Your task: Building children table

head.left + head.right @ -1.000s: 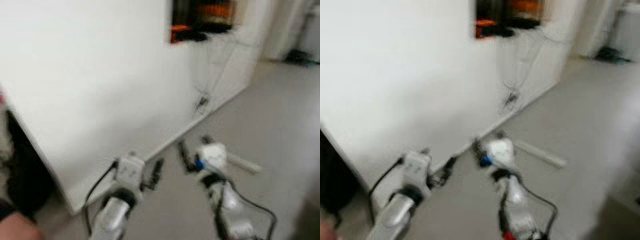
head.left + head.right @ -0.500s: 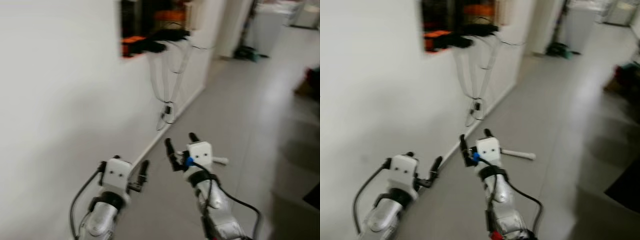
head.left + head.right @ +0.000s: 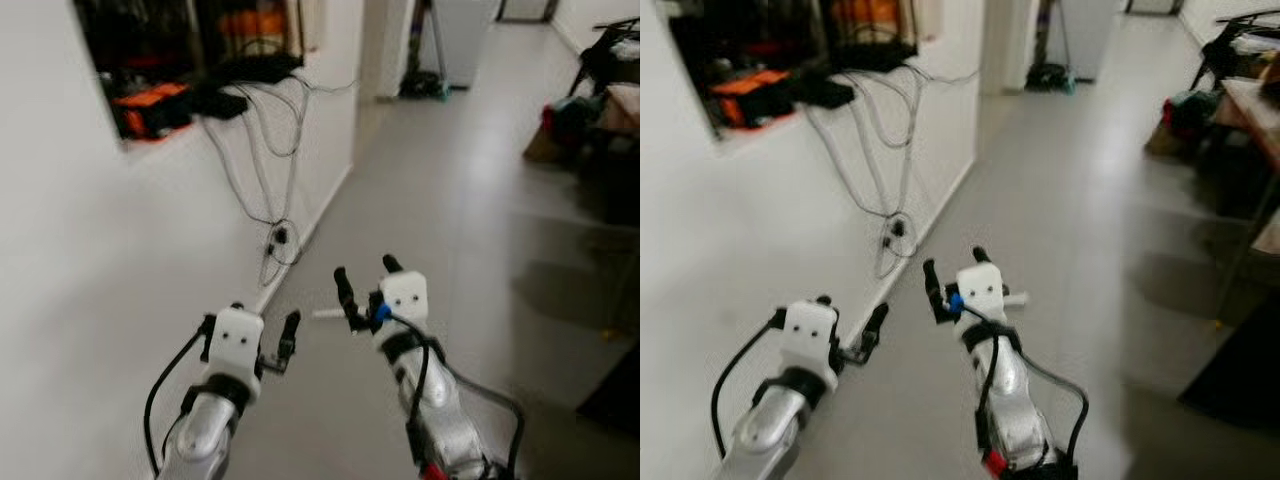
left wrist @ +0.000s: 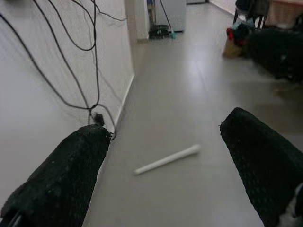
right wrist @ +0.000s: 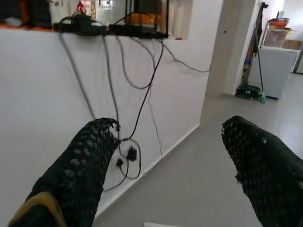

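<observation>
Grey floor (image 3: 470, 200), white cable-hung wall (image 3: 60, 260)

The camera has swung along the wall, bringing dangling cables (image 3: 262, 150) and more floor (image 3: 450, 190) into sight.

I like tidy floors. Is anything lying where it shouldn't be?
Yes. A white rod lies loose on the grey floor, ahead of both open claws, left and right. Tangled cables dangle down the white wall to the floor.
</observation>
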`<state>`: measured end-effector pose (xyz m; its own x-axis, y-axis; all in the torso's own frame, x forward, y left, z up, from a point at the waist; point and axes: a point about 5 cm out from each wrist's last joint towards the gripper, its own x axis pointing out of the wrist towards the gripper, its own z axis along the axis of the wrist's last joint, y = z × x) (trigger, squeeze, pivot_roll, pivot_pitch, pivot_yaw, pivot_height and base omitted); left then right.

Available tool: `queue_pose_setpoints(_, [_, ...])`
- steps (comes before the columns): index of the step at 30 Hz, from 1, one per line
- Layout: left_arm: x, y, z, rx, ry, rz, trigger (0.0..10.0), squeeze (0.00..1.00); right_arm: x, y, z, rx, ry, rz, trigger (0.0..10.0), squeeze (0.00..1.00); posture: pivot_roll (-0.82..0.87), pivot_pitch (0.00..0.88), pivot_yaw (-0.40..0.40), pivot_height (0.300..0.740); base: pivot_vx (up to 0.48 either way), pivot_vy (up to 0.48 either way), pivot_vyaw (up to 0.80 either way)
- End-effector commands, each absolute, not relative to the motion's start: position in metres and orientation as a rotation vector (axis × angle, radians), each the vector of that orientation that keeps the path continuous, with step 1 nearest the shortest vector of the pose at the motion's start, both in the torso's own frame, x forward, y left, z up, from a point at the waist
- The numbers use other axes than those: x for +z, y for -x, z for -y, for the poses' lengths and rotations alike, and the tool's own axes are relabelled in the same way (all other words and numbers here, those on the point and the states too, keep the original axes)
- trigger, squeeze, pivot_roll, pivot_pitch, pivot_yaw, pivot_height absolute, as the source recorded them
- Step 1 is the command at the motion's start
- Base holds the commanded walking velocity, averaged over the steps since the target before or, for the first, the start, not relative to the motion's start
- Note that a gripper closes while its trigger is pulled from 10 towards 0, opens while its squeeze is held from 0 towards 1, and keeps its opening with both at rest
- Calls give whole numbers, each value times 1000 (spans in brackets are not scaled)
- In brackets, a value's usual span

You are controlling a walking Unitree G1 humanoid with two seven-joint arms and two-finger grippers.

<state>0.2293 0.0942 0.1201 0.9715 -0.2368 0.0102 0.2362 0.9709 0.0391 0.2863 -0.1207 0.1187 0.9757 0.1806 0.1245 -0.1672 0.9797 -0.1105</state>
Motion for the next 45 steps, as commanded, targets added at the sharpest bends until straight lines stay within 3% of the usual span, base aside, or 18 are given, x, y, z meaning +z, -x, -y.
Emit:
queue_pose_setpoints(1, [119, -230, -103, -213, -53, 9, 10000, 0, 122, -286, 110, 208, 86, 147, 10000, 0, 107, 0, -37, 740, 450, 0, 0])
queue_pose_setpoints(42, [120, -232, -103, -212, -55, 6, 10000, 0, 122, -288, 111, 190, 82, 141, 10000, 0, 114, 0, -35, 740, 440, 0, 0])
queue_pose_setpoints(45, [120, -232, -103, -210, -54, 7, 10000, 0, 122, -288, 112, 186, 81, 137, 10000, 0, 114, 0, -34, 740, 439, 0, -800])
